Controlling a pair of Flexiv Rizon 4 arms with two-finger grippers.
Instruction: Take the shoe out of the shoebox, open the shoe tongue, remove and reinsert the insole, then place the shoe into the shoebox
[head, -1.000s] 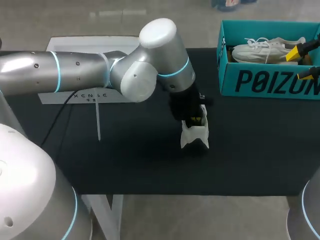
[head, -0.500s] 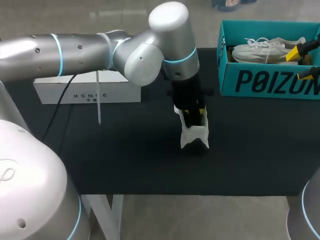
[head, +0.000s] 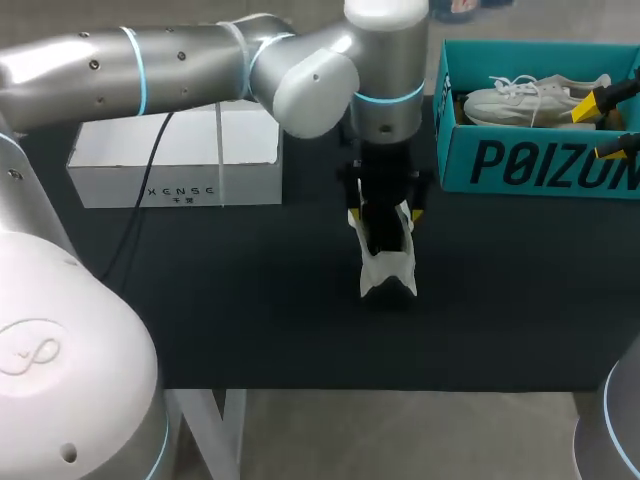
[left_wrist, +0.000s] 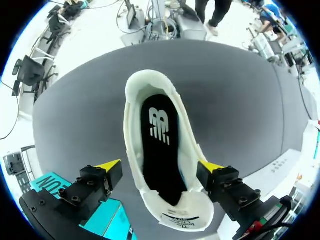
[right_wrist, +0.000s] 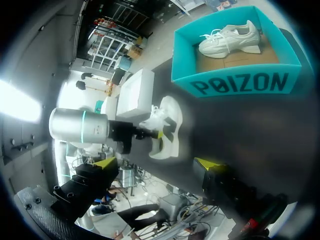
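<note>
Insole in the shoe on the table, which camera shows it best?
The left wrist view: it looks straight down into the shoe, so the black insole lies in full sight. In the head view my left pincer hides the shoe's opening. The right wrist view shows the shoe sideways, no insole.

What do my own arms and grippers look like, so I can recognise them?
Left arm and right arm: rounded silver links with light-blue rings; a black cable hangs from the left. Left gripper and right gripper: black blocky fingers, yellow tips.
</note>
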